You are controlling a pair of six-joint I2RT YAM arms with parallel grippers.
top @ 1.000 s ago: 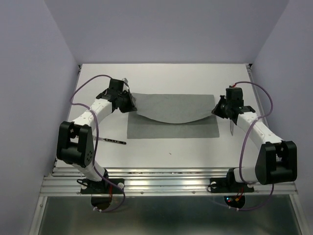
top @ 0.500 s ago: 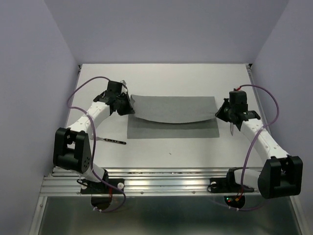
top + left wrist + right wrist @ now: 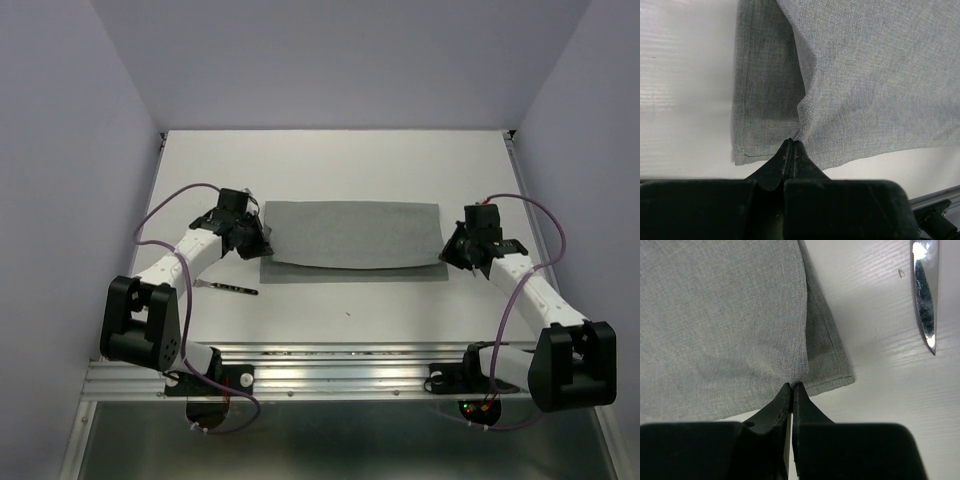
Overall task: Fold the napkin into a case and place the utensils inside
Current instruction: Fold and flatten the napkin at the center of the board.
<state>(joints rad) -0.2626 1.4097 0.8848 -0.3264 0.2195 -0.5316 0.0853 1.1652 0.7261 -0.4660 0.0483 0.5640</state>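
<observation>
Left claw [image 3: 792,142] and right claw [image 3: 791,386] clamp adjacent corners of the napkin [image 3: 350,230]; only the right wrist view reveals a knife blade [image 3: 925,295] nearby.

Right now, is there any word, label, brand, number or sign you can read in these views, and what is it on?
None: no words, labels, numbers or signs are visible on the napkin, the knife blade or the table.
</observation>
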